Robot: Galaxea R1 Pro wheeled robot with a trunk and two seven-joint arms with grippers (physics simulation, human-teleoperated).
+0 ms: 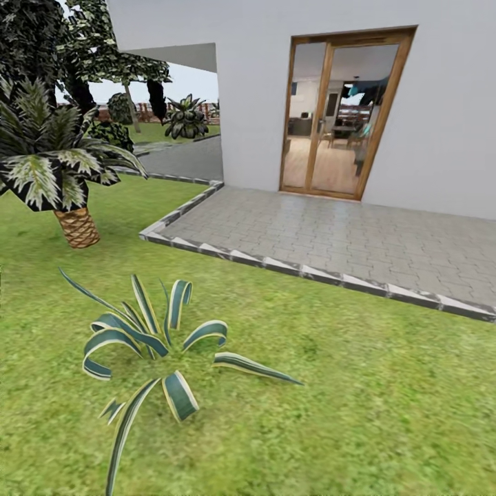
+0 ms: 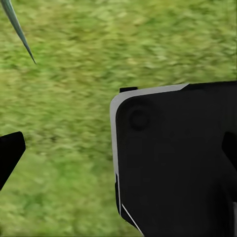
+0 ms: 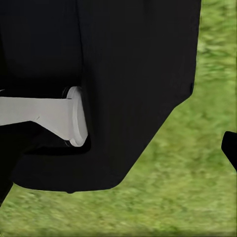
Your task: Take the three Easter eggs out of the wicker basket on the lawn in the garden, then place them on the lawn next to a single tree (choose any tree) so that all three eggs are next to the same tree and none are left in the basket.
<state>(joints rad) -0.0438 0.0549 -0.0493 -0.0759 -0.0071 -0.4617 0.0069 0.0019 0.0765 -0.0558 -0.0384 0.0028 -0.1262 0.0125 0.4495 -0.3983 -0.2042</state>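
The Easter eggs and the wicker basket are out of view. The lawn (image 1: 358, 393) spreads wide and green across the near ground in the head view. Over grass (image 2: 64, 98), my left gripper (image 2: 123, 158) is open, with its dark fingertips (image 2: 11, 153) far apart and nothing between them. My right gripper (image 3: 118, 158) also stands open over grass (image 3: 197, 187), one fingertip (image 3: 230, 148) showing at the picture's edge. A black part of the robot's body (image 3: 133, 74) lies behind both grippers. Dark leafy crowns (image 1: 41, 34) rise at the far left; I cannot tell what kind of tree they are.
A striped spiky plant (image 1: 155, 344) grows close ahead on the left. A short palm with a scaly trunk (image 1: 77, 226) stands behind it. Grey paving (image 1: 331, 227) with a raised kerb runs to the white house (image 1: 262, 89) and its wooden glass door (image 1: 341, 114).
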